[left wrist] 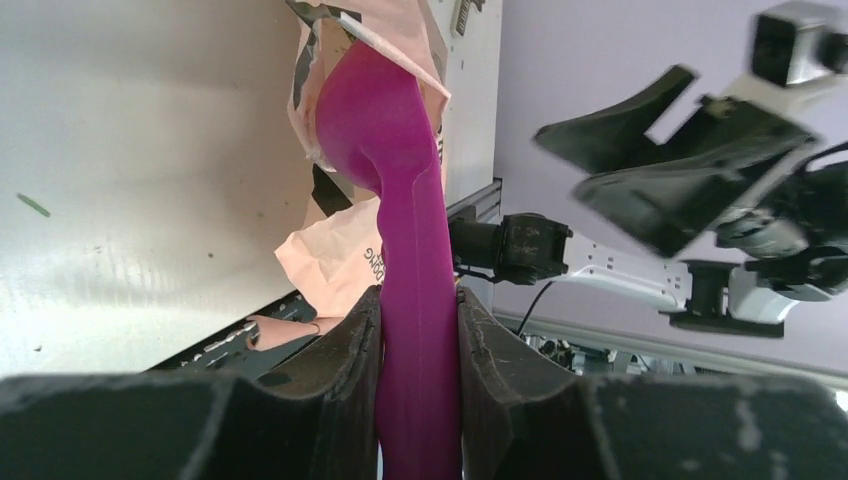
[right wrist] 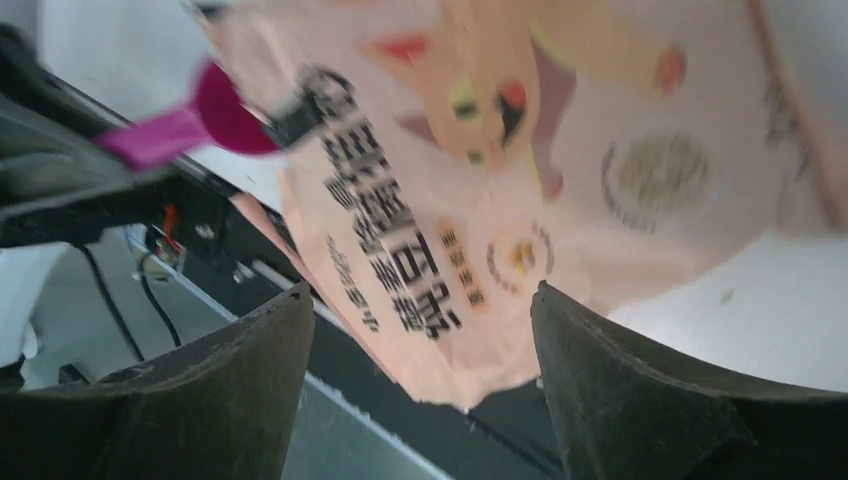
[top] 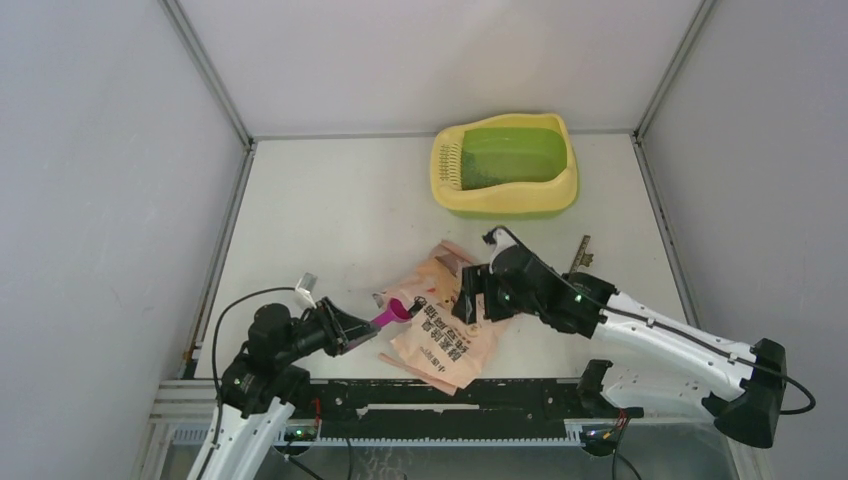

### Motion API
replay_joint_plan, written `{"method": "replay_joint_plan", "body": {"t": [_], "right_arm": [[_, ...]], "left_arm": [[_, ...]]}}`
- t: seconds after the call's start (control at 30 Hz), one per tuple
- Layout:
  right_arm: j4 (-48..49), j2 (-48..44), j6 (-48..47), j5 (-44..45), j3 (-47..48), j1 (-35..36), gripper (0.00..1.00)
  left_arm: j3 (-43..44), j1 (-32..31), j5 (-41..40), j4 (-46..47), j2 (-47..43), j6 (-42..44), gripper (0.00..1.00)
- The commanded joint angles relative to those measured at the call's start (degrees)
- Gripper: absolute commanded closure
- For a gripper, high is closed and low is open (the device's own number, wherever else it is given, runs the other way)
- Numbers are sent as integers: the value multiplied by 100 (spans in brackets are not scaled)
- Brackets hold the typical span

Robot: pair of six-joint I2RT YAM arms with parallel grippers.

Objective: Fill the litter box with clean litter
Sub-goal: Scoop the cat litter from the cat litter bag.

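The litter box (top: 566, 190), yellow-rimmed with a green basin, stands at the far right of the table. I cannot make out any litter in these views. A peach-pink printed bag (top: 445, 335) lies at the near edge between the arms. My left gripper (top: 350, 328) is shut on the handle of a magenta scoop (top: 398, 312), whose bowl sits at the bag's torn mouth. In the left wrist view the scoop (left wrist: 385, 130) runs up from the left gripper (left wrist: 420, 310) into the bag (left wrist: 330, 260). My right gripper (top: 472, 297) hangs open just over the bag (right wrist: 520, 180), holding nothing; the right gripper (right wrist: 420, 300) also sees the scoop (right wrist: 225, 100).
A small dark key-like object (top: 580, 252) lies on the table right of the bag. The black mounting rail (top: 450, 395) runs along the near edge under the bag's corner. Grey walls close in the table on three sides.
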Motion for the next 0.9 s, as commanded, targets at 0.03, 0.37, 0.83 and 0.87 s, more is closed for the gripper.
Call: {"method": "replay_joint_plan", "body": {"t": [0.03,0.37,0.83,0.87], "right_arm": [[-649,-402,1984,598,-786,886,14],[-166,-2027,4508,2045,-2541,2049,11],[1115,-2066,5640,2537,-3357,2682,21],[1140,-2011,5751,2598,-3350,2789,26]], "left_arm": [[-99,-362,79,338,-278,-213,94],[-342,-1185,-556,236,-843,-638,93],[-234,-1713,-925,260,-706,-725,93],[-242,-1755,-953,265,-709,-730,93]]}}
